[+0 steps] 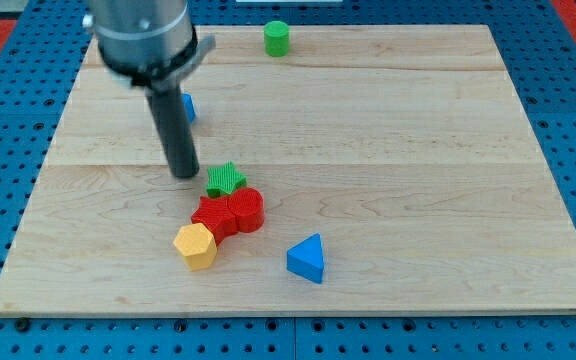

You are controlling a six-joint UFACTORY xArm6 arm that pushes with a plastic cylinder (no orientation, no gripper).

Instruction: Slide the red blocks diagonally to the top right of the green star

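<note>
A green star (226, 180) lies near the middle of the wooden board (388, 150). Two red blocks touch each other just below it: a red star-like block (213, 216) and a red cylinder (246, 209) to its right, which touches the green star's lower edge. My tip (184, 173) is just to the left of the green star, slightly above the red blocks, not touching them.
A yellow hexagonal block (196, 245) sits against the red blocks at their lower left. A blue triangle (307, 259) lies to the lower right. A green cylinder (277, 38) stands at the board's top edge. A blue block (189, 107) is partly hidden behind the rod.
</note>
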